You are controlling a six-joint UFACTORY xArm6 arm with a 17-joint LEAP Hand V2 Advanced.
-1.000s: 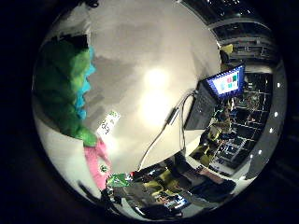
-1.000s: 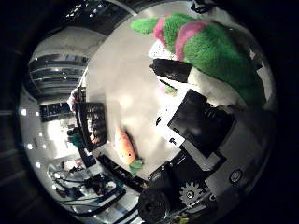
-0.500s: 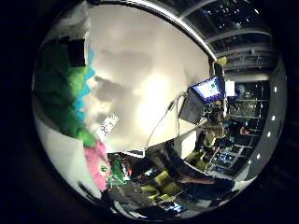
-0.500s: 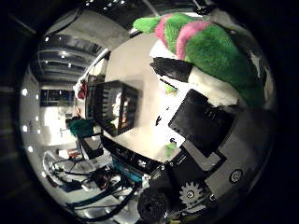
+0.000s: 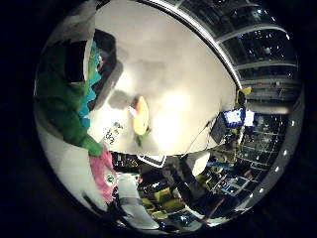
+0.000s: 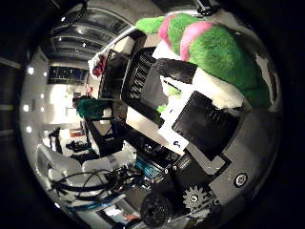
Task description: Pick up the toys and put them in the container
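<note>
A green plush toy (image 6: 224,52) with pink stripes lies against my palm, and the black and white fingers of my right hand (image 6: 205,124) are curled round it. The little finger side view shows its green body (image 5: 59,99), teal spikes and a pink part (image 5: 101,171). The black slatted container (image 6: 138,81) stands on the white table (image 5: 173,74), close below the held toy. An orange carrot toy (image 5: 141,116) with a green tip lies on the table a short way from the container (image 5: 106,49).
A lit monitor (image 5: 233,118) stands at the table's far edge. Beyond the table are chairs and room clutter (image 5: 183,198). A small white tag (image 5: 114,133) hangs from the plush toy.
Both views have swung, so the hand has moved with the plush toy still in it. The black container now lies much closer, and the carrot toy now shows in the little finger side view.
</note>
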